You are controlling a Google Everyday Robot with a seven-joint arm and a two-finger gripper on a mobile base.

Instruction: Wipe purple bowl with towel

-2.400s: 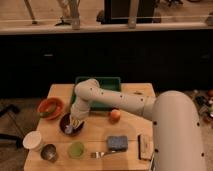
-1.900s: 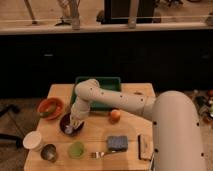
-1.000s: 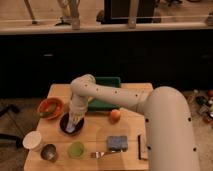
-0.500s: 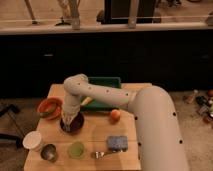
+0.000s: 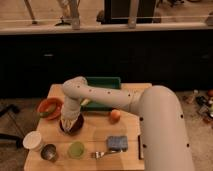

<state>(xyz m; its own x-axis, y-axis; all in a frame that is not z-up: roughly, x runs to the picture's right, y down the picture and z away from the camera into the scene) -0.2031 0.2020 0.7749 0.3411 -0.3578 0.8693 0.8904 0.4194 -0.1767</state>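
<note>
The purple bowl (image 5: 75, 129) is a dark round bowl on the wooden table, left of centre, just right of the orange bowl (image 5: 48, 107). My gripper (image 5: 70, 119) slants down into the purple bowl at the end of the white arm (image 5: 107, 98). The pale cream towel (image 5: 70, 123) hangs bunched from the gripper and rests inside the bowl, covering part of its inside.
A green tray (image 5: 103, 85) stands at the table's back. An orange fruit (image 5: 115, 115) lies mid-table. A blue-grey sponge pad (image 5: 117, 143), a fork (image 5: 101, 154), a small green cup (image 5: 76, 149), a metal cup (image 5: 48, 152) and a white cup (image 5: 33, 141) sit along the front.
The arm's elbow has swung left across the table while the gripper with the towel has stayed in the purple bowl, shifting slightly within it.
</note>
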